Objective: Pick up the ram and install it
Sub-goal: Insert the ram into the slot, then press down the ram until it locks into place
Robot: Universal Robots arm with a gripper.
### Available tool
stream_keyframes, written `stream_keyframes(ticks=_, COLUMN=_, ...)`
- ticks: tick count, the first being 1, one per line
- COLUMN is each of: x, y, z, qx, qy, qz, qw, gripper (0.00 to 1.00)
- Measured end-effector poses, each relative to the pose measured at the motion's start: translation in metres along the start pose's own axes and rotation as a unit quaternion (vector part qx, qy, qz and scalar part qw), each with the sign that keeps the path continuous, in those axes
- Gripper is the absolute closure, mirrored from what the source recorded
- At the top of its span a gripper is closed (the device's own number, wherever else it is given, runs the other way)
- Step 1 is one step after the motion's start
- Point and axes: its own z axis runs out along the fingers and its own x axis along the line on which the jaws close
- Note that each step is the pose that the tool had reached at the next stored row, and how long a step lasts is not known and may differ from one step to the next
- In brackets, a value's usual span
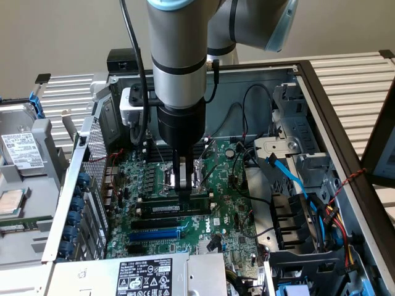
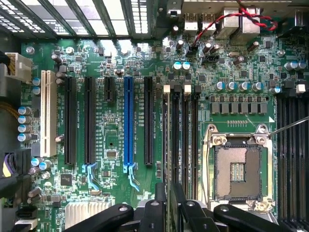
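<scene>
While the arm hangs upright over the open computer case, its gripper (image 1: 183, 195) sits low on the motherboard (image 2: 112, 191), directly over the ram (image 1: 162, 209). That single green stick with its white label lies level with the board, parallel to the blue expansion slot (image 1: 154, 234), one black slot away from it on the side towards the CPU socket (image 2: 237, 166). The gripper meets the stick past the middle of its length, at the end farther from the label. Whether it is clamped on the ram or merely poised around it cannot be told.

Counted from the blue slot, of which there is one:
- Black expansion slots (image 2: 71, 121): four, three long and one short.
- White slot (image 2: 47, 113): one, farthest from the socket.
- Memory slots (image 2: 186, 140): four, between the blue slot and the socket.
- CPU socket: one, bare.
</scene>
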Motion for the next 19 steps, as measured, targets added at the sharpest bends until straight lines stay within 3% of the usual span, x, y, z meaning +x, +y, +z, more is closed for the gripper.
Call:
stream_keyframes(ticks=8, x=-0.0002, y=0.0002, z=-0.0089, qx=0.0000, qy=0.0000, qz=0.000, qw=1.0000, gripper=0.79)
stream_keyframes(ticks=19, x=-0.0002, y=0.0002, z=-0.0096, qx=0.0000, qy=0.0000, qz=0.000, qw=1.0000, gripper=0.82)
